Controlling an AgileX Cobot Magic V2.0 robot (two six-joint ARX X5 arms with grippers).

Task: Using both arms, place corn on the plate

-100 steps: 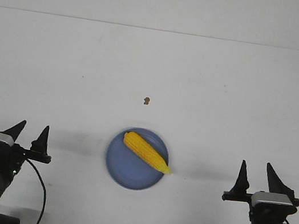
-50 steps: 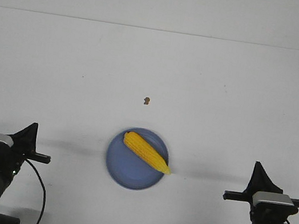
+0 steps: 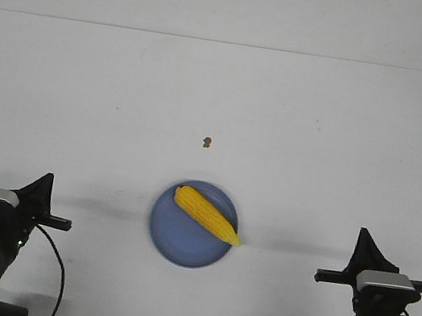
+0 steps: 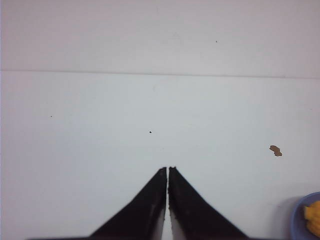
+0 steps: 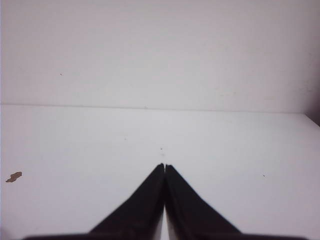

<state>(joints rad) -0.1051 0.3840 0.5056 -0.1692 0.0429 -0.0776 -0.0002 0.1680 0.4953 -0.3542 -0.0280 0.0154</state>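
The yellow corn (image 3: 207, 214) lies diagonally across the light-blue plate (image 3: 177, 239) near the table's front middle, its pointed tip reaching over the plate's right rim. My left gripper (image 3: 47, 181) is at the front left, well clear of the plate, shut with nothing between its fingers. At the front right my right gripper (image 3: 362, 236) is likewise shut and empty. In the left wrist view the gripper (image 4: 167, 169) shows pressed-together fingers, with a sliver of the plate (image 4: 298, 215) and corn (image 4: 313, 216) at the edge. The right wrist view shows the shut gripper (image 5: 164, 166) over bare table.
A tiny brown speck (image 3: 207, 142) sits on the white table behind the plate; the speck (image 4: 275, 150) shows in the left wrist view and the speck (image 5: 13, 176) in the right. The table's far edge (image 3: 231, 44) meets a white wall.
Both grippers have gone from open to shut since a second ago. The corn and plate have not moved.
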